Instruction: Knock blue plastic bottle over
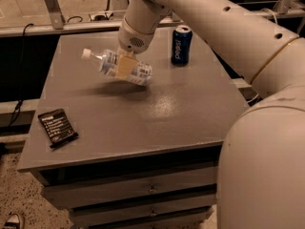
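Gripper (pixel 126 67) around blue plastic bottle (pixel 107 61) above table (pixel 181 109), can (pixel 181 44) behind-right, packet (pixel 57 127) front-left.

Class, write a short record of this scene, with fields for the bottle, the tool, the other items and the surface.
Bottle: blue plastic bottle, tilted nearly level, white cap pointing to picture left; appears raised off the table, with its shadow beneath
Tool: tool, at the bottle's middle, opening around it from above
Other items: blue soda can, upright near the back; black packet, flat near the front left corner
Surface: grey table
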Action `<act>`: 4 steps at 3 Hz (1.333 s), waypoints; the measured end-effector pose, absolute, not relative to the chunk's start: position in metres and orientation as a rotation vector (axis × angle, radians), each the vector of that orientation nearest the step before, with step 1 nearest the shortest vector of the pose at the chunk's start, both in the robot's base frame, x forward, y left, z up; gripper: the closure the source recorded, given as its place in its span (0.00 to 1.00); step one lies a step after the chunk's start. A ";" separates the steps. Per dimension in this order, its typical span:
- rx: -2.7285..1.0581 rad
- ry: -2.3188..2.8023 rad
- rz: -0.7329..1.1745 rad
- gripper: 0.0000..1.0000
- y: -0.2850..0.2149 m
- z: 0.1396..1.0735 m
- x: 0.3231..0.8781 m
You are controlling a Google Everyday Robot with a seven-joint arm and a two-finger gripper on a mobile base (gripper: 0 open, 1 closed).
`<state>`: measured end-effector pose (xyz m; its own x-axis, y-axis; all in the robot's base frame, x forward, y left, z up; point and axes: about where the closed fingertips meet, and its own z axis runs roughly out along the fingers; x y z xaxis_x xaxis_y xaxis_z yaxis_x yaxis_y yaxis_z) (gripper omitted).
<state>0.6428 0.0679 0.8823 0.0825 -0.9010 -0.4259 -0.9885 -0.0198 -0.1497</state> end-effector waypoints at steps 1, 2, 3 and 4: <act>-2.037 1.850 0.311 0.59 0.074 0.871 0.634; -2.082 1.835 0.339 0.35 0.080 0.862 0.626; -2.109 1.817 0.366 0.12 0.088 0.856 0.621; -2.097 1.811 0.389 0.00 0.089 0.855 0.621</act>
<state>0.6207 0.0895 0.8553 0.1493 -0.8950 -0.4203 -0.9887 -0.1284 -0.0778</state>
